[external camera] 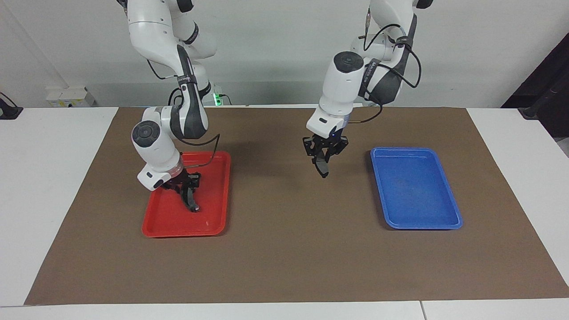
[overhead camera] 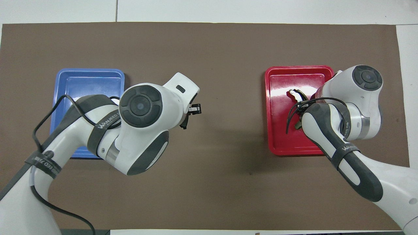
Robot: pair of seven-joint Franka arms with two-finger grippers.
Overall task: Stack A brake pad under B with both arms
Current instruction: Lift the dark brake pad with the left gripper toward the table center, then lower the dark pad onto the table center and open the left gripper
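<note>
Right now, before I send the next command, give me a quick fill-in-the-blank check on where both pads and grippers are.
1. Of the red tray and the blue tray, B lies in the ____ one.
2. The A brake pad hangs in the ____ arm's grip, over the brown mat between the trays.
3. The right gripper is down at ____.
Missing words: red; left; B.
</note>
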